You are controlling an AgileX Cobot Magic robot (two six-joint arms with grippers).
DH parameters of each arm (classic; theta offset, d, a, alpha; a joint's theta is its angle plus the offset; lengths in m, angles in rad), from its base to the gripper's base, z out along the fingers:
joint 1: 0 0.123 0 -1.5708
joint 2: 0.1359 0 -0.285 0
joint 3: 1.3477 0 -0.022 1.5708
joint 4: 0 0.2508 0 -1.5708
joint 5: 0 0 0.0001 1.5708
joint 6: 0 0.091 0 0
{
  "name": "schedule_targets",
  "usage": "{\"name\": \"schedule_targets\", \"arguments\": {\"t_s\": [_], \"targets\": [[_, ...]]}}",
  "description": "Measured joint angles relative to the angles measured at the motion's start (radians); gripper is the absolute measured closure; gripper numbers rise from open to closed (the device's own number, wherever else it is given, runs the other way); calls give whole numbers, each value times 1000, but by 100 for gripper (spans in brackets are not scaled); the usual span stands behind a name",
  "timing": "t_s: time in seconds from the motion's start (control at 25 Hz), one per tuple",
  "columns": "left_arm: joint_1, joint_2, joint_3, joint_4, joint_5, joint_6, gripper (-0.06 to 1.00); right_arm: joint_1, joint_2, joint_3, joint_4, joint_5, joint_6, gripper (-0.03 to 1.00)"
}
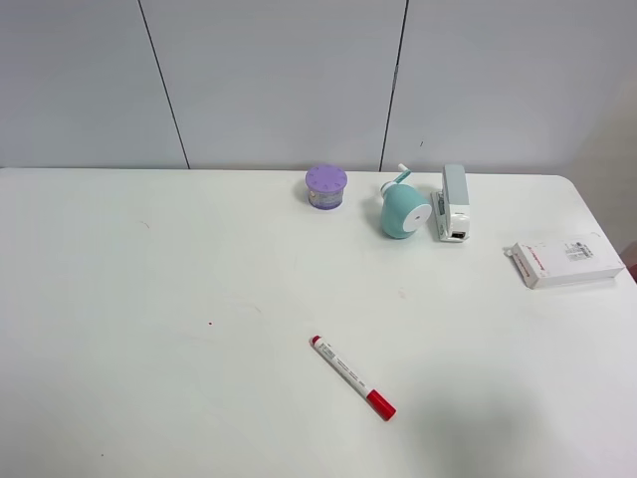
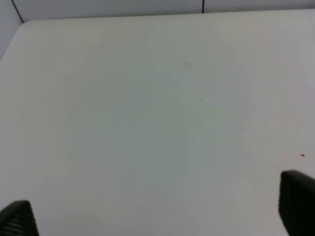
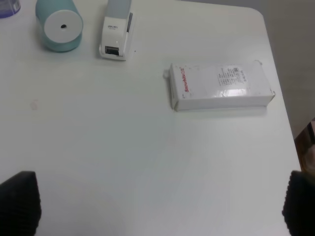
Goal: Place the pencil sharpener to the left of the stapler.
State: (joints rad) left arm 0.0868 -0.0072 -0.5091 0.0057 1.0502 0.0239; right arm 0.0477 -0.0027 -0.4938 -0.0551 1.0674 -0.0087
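The teal pencil sharpener (image 1: 403,211) lies at the back of the table, white round face toward the front, its light-blue crank pointing back. It is also in the right wrist view (image 3: 60,27). Just to its right, across a narrow gap, stands the white stapler (image 1: 454,204) (image 3: 117,29) with its grey-blue top arm. No arm shows in the exterior high view. My right gripper (image 3: 160,204) is open over bare table, well in front of both objects. The left gripper (image 2: 157,211) is open too, above bare table on the left side, with nothing between its fingers.
A small purple round container (image 1: 325,186) stands left of the sharpener. Near the right edge of the table lies a flat white box with a red label (image 1: 565,261) (image 3: 221,86). A red-capped marker (image 1: 352,376) lies at the front middle of the white table (image 1: 149,319).
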Motion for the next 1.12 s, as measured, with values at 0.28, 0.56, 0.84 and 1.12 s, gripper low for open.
{"name": "schedule_targets", "arguments": {"t_s": [0.28,0.56,0.84,1.12], "targets": [[0,0,0,0,0,0,-5,-11,0,0,0,0,9,-2],[0,0,0,0,0,0,-5,-46,0,0,-1,0,9,-2],[0,0,0,0,0,0,-5,-46,0,0,-3,0,9,-2],[0,0,0,0,0,0,-5,-46,0,0,-3,0,9,-2]]}}
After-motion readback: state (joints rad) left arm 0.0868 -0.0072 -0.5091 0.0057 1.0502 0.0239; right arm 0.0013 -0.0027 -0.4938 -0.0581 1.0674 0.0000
